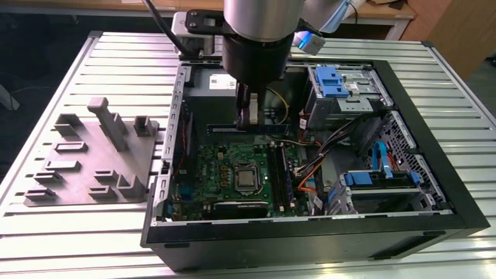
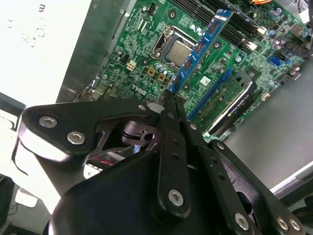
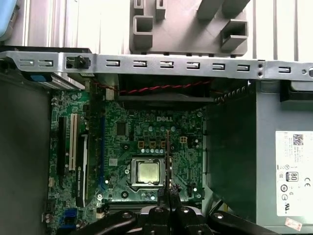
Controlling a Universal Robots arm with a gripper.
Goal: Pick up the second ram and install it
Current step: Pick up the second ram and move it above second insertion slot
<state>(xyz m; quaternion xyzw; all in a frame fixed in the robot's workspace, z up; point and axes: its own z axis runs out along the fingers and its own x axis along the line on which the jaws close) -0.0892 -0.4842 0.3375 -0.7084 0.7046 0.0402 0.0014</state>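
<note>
My gripper point(image 1: 246, 119) is shut on the second ram point(image 1: 250, 124), a long thin stick that looks blue with dark chips in the second wrist view point(image 2: 200, 46). It hangs level inside the open computer case, above the far edge of the green motherboard point(image 1: 229, 165), beside the grey power-supply box point(image 1: 213, 87). In the first wrist view the ram point(image 3: 167, 156) shows edge-on over the processor socket point(image 3: 148, 172), held between the fingertips point(image 3: 172, 192). The long black memory slots point(image 1: 279, 174) lie toward the exterior view's right of the socket.
The grey moulded fixture tray point(image 1: 93, 157) sits on the slatted table at the exterior view's left of the case. Cable bundles point(image 1: 333, 145) and blue-handled drive bays point(image 1: 341, 87) occupy the case's right half. A graphics card point(image 2: 230, 105) lies on the board.
</note>
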